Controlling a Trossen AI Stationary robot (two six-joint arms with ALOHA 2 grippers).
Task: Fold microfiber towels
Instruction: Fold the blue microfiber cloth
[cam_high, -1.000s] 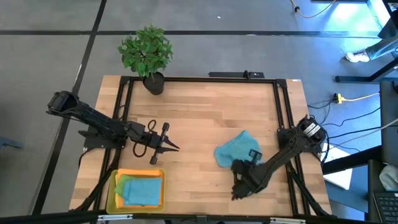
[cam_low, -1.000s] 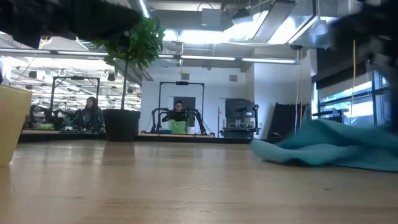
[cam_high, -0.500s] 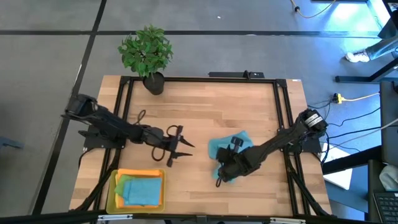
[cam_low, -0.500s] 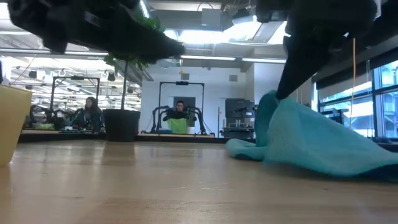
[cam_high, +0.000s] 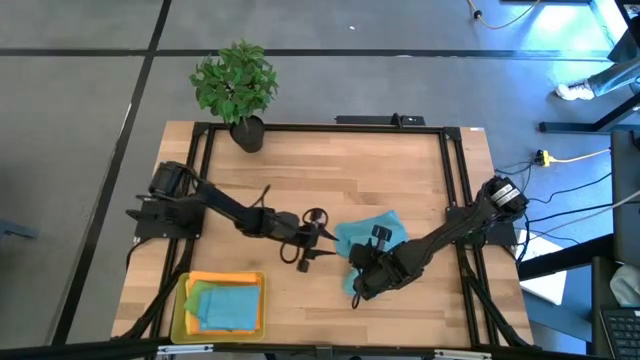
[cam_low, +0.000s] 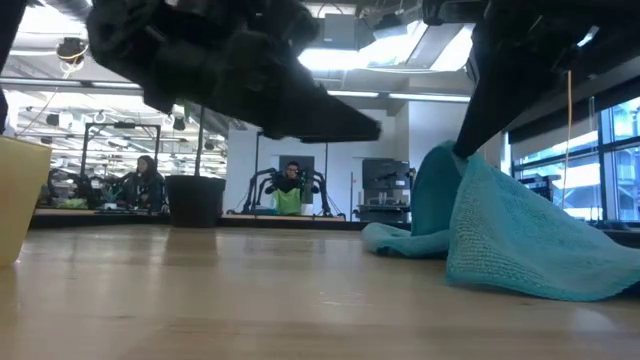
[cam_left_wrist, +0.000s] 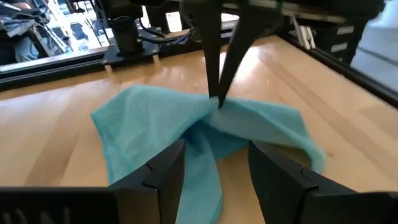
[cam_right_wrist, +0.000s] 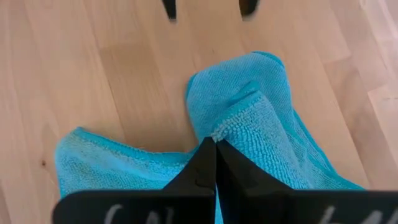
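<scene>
Towel (cam_high: 368, 235) lay crumpled on the table (cam_high: 400, 170), and the right claw (cam_high: 357, 281) was closed on one pinched fold of it, holding that fold up above the wood so that the cloth hung down from the tips like a small tent. From this claw the rest of the teal cloth spread away toward the far side of the table, with its longer direction running roughly across, between the two arms. The left claw (cam_high: 318, 234) was open, with its two fingers (cam_left_wrist: 155, 177) well apart, and it stood just beside the near-left edge of the cloth, pointing at it; no cloth was between the fingers yet. So the free edge lay straight ahead of the left claw, between it and the right one, and the left arm was the nearer one to that loose side. I judge that the coming move was a grasp by the left claw on this edge, so both arms could spread the cloth flat. Other folded cloths sat in the yellow tray (cam_high: 185, 300), behind the left claw and well apart from it.
</scene>
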